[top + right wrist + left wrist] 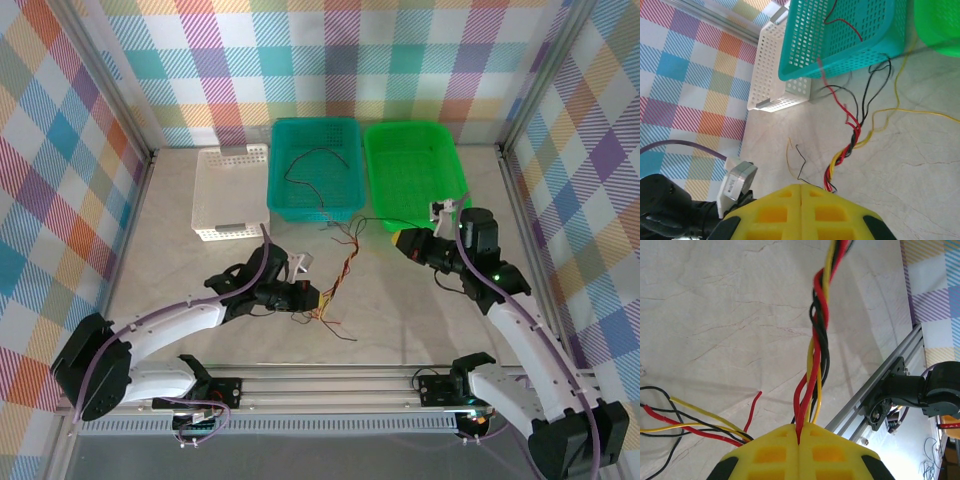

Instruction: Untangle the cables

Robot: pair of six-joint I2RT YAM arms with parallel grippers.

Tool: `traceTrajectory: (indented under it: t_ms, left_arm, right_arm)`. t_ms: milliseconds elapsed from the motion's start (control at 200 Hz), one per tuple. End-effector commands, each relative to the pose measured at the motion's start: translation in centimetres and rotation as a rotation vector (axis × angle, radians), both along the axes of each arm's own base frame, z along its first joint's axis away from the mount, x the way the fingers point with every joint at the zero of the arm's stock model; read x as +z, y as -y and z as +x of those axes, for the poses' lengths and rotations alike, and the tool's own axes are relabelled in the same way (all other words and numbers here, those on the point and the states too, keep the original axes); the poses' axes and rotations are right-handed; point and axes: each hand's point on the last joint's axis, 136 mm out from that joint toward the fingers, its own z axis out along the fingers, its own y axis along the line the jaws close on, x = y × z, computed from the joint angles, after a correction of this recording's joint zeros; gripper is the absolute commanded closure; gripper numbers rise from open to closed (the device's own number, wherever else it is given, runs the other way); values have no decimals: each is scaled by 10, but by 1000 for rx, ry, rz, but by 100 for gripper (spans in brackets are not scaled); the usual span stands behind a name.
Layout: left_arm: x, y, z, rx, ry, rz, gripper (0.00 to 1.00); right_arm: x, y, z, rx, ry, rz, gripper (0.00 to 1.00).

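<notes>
The cables (340,275) are a thin braid of red, yellow and black wires on the pale table, running from below the teal basket toward my left gripper (312,296). In the left wrist view the yellow fingers (765,455) of the left gripper (800,432) are shut on a red strand of the braid (820,325), with loose ends (690,422) fanning left. My right gripper (400,240) hovers near the green basket. It (801,187) is shut with nothing seen between its fingers, and the braid (852,142) lies beyond it.
A teal basket (275,170) at the back holds another thin wire (310,160). A green basket (372,170) stands to its right and a white basket (205,190) to its left. The aluminium rail (330,385) runs along the near edge.
</notes>
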Motion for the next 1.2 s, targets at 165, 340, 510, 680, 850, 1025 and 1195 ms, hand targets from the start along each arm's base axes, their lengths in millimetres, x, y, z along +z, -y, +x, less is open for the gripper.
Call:
traceTrajectory:
  t_ms: [165, 340, 510, 680, 850, 1025, 1195]
  left_arm:
    - [41, 7, 16, 109, 96, -145, 100]
    - [50, 20, 17, 97, 122, -157, 100]
    - [53, 29, 17, 107, 129, -172, 100]
    - [54, 35, 15, 112, 140, -175, 100]
    - [58, 35, 15, 132, 149, -201, 100]
    - [61, 32, 16, 155, 158, -213, 100]
    - [68, 33, 14, 157, 153, -251, 100]
  right_arm:
    - [-2, -34, -21, 176, 63, 63, 55]
    - [-33, -83, -44, 303, 50, 34, 47]
    - [-63, -108, -49, 312, 25, 4, 51]
    - [-75, -120, -49, 313, 14, -46, 52]
    - [-87, -126, -49, 313, 0, -72, 56]
    - [-96, -126, -50, 301, -11, -88, 72]
    - [-99, -121, -49, 279, -8, -97, 91]
